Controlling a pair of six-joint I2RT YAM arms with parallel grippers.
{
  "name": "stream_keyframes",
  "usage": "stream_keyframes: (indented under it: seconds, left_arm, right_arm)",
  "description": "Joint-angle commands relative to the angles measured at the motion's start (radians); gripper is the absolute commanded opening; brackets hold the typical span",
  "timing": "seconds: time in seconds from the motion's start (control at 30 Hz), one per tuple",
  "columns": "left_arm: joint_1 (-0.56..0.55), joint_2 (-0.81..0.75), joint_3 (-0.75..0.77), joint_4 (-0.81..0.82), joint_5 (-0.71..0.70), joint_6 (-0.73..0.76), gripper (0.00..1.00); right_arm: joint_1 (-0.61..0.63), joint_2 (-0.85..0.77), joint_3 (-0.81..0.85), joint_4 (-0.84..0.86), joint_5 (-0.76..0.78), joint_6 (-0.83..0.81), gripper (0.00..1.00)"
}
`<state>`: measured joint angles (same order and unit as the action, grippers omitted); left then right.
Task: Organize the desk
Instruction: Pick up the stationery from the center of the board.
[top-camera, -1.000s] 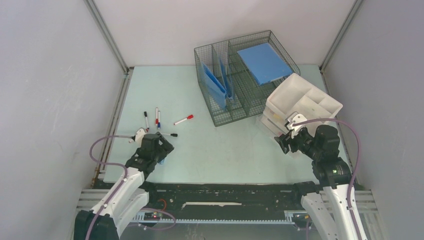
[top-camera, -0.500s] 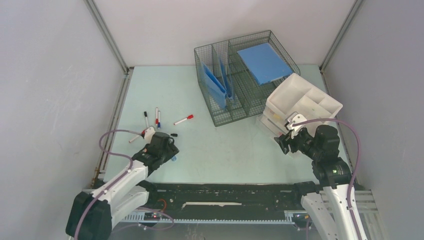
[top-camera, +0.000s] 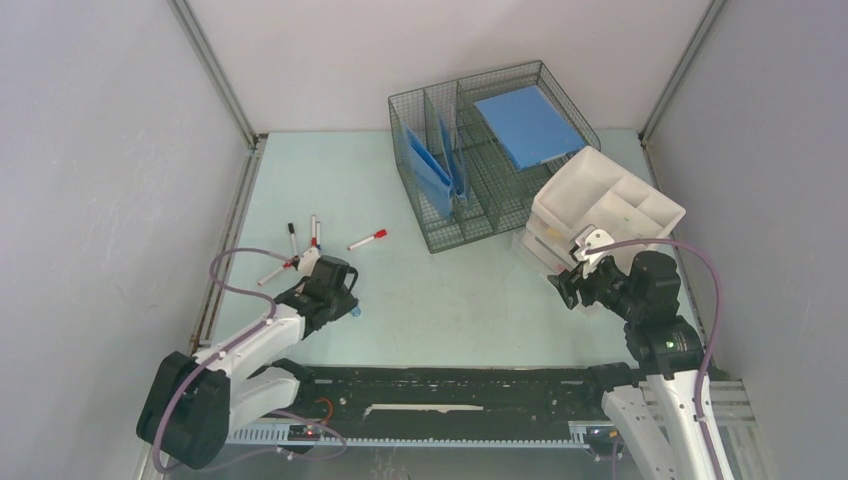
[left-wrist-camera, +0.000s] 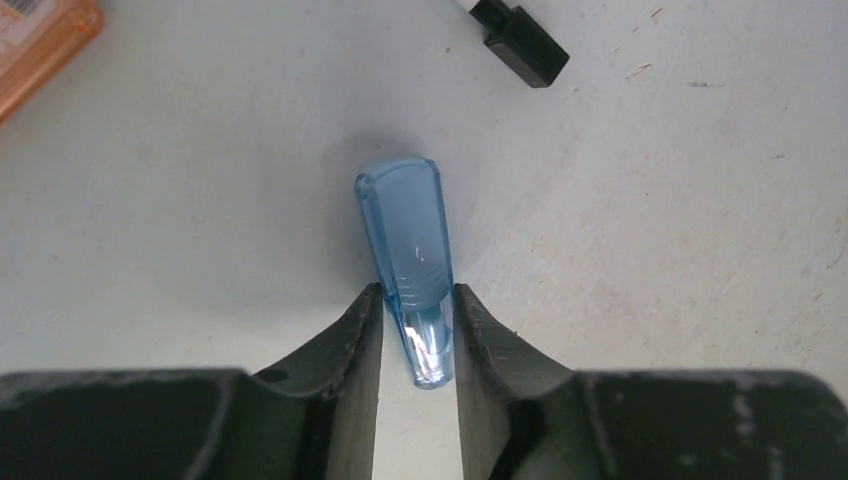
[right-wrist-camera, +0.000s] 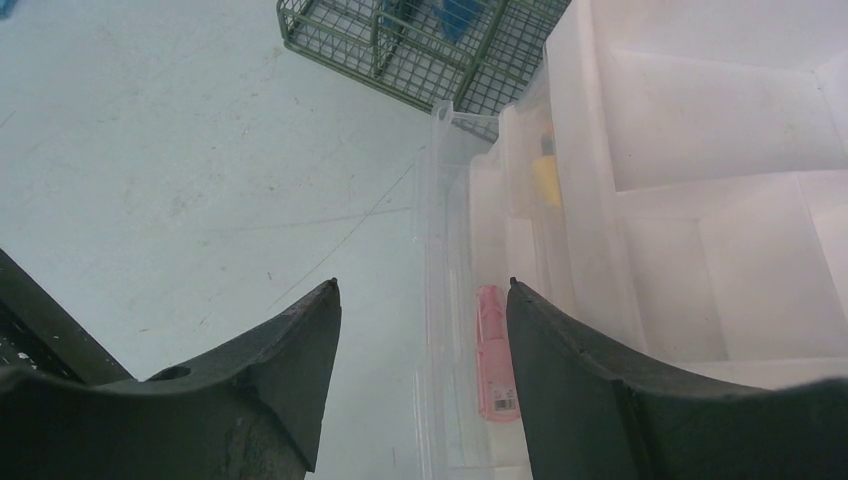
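Left fingers (left-wrist-camera: 352, 345) close on a blue highlighter (left-wrist-camera: 405, 230); right fingers (right-wrist-camera: 295, 360) spread.

Robot test cell in a lab, not a real office. Grey panel walls (top-camera: 100, 150) on three sides with metal framing (top-camera: 215, 75) in the corners. Left arm (top-camera: 250, 345) and right arm (top-camera: 665, 345) sit on a black rail (top-camera: 450, 380) at the edge of a mint-green desk (top-camera: 450, 290). Props are staged office stuff: wire-mesh organiser (top-camera: 468, 228) and white drawer unit (top-camera: 585, 170) ahead of the jaws of the right gripper (right-wrist-camera: 421, 288), markers (top-camera: 367, 239) beyond the jaws of the left gripper (left-wrist-camera: 418, 290), blue plastic highlighter (left-wrist-camera: 405, 230) between them.
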<state>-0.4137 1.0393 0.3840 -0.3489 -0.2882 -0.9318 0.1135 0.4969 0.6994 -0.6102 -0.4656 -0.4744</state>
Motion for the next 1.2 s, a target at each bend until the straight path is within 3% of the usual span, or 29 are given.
stream_keyframes:
  seconds: [0.0,0.13,0.33,0.6,0.83,0.97,1.03,1.17]
  left_arm:
    - [-0.010,0.079,-0.001,-0.062,0.046,0.050,0.28]
    - [-0.015,0.081,-0.003,-0.053,0.050,0.075,0.19]
    - [-0.026,-0.047,-0.029,-0.023,0.106,0.141,0.18]
    - [-0.028,-0.269,-0.123,0.138,0.268,0.181,0.16]
    - [-0.032,-0.326,-0.214,0.422,0.450,0.132,0.15]
    - [-0.036,-0.308,-0.218,0.497,0.467,0.122,0.14]
    - [-0.038,-0.285,-0.202,0.477,0.455,0.128,0.15]
    - [-0.070,-0.255,-0.146,0.345,0.369,0.169,0.35]
  right_arm:
    - [0.003,-0.011,0.023,0.014,-0.013,-0.012,0.69]
    - [0.003,-0.013,0.023,0.013,-0.018,-0.013,0.69]
    - [0.008,-0.014,0.023,0.008,-0.048,-0.009,0.69]
    - [0.027,-0.004,0.031,-0.013,-0.138,0.003,0.69]
    - [0.046,0.010,0.038,-0.031,-0.250,0.029,0.70]
    - [0.066,0.029,0.038,-0.045,-0.353,0.037,0.71]
    - [0.083,0.041,0.037,-0.044,-0.349,0.037,0.71]
    - [0.105,0.055,0.037,-0.041,-0.319,0.033,0.71]
